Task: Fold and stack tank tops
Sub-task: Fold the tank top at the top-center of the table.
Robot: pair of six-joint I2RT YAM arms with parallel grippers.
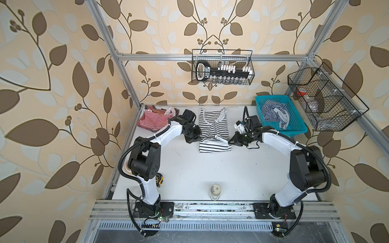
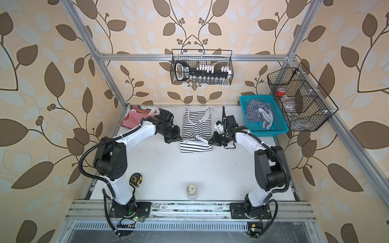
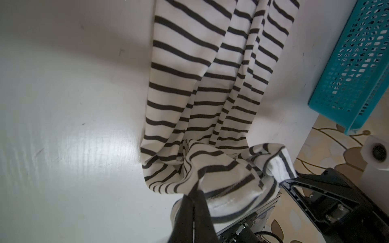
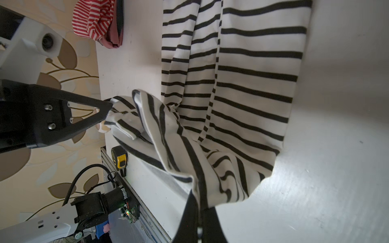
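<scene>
Cloth fills the middle of the white table (image 1: 231, 168): the black-striped tank top (image 1: 213, 126) lies lengthwise between the two arms, its straps toward the far wall and its hem toward the arm bases; the far part rests flat with long creases, while the hem end is bunched and raised off the surface; the left gripper (image 3: 192, 191) is clenched on one hem corner, its fingers pressed together with striped fabric pinched between them, as the left wrist view shows; the right gripper (image 4: 200, 208) is likewise clamped tight on the opposite hem corner, a fold of cloth rising from its tips; in both top views the two grippers stand at either side of the hem, facing each other across the garment; the red-and-white tank top (image 1: 152, 122) sits crumpled at the far left corner of the table, well apart from the striped one, behind the left arm; the navy-and-white tank top (image 1: 273, 111) lies heaped inside the blue basket (image 1: 294, 131) at the far right corner; a yellow-and-black tape measure (image 2: 136, 179) rests on the table just beside the left arm's lower link; a small round-capped bottle (image 1: 215, 191) stands near the front edge, midway between the two bases.
</scene>
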